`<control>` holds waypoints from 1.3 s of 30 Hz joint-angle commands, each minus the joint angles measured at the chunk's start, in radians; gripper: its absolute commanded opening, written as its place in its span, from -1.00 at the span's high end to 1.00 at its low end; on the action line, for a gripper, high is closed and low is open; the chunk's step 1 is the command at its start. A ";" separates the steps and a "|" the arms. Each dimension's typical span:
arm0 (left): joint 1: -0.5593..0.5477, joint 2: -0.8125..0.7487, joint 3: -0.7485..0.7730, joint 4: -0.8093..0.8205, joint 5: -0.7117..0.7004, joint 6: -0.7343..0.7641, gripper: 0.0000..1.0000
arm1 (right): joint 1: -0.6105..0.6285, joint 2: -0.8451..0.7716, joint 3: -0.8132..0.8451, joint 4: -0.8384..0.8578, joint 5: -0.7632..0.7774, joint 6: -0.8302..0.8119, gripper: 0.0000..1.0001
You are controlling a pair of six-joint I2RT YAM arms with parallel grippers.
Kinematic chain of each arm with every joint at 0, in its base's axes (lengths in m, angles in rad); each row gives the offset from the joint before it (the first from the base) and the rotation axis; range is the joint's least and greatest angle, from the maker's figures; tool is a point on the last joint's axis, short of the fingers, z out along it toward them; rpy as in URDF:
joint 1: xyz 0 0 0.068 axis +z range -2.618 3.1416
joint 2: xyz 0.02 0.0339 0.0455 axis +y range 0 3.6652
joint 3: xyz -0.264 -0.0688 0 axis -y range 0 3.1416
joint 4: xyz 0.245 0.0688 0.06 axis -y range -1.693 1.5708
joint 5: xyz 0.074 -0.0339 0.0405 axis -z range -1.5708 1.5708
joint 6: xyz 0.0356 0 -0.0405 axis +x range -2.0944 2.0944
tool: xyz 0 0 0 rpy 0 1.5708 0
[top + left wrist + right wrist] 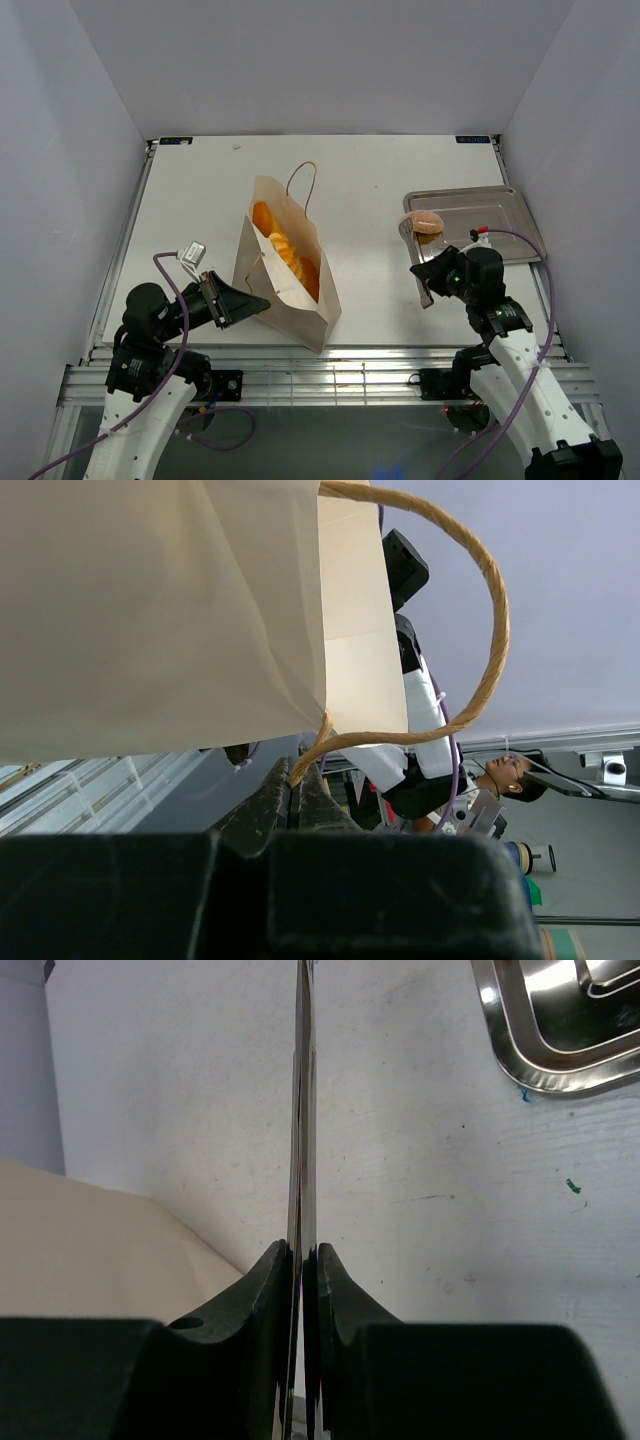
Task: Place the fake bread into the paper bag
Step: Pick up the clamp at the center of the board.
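Observation:
The tan paper bag (290,305) stands tilted mid-table with its mouth open, and orange fake bread (285,250) lies inside it. My left gripper (262,303) is shut on the bag's cord handle (490,650), pinched at the fingertips (293,780) beside the bag wall (150,610). My right gripper (428,275) is shut on long metal tongs (413,245), squeezed flat between its fingers (303,1252). The tong tips hold a pinkish round bun (424,221) just over the left edge of the tray. The tongs (302,1110) run up out of the right wrist view.
A shallow silver tray (500,215) sits at the right of the table; its corner (560,1050) shows in the right wrist view. The bag's second cord handle (302,180) loops out toward the back. Grey walls enclose the table on three sides.

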 commanded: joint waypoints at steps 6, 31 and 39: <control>-0.002 0.007 0.005 0.001 0.027 0.011 1.00 | -0.161 -0.036 -0.006 0.032 -0.305 0.113 0.66; -0.002 0.045 0.009 0.081 0.112 -0.003 1.00 | -0.232 -0.238 -0.057 -0.056 -0.122 0.484 0.06; -0.002 0.042 -0.002 0.081 0.122 -0.003 1.00 | -0.234 -0.263 -0.089 -0.137 -0.056 0.578 0.06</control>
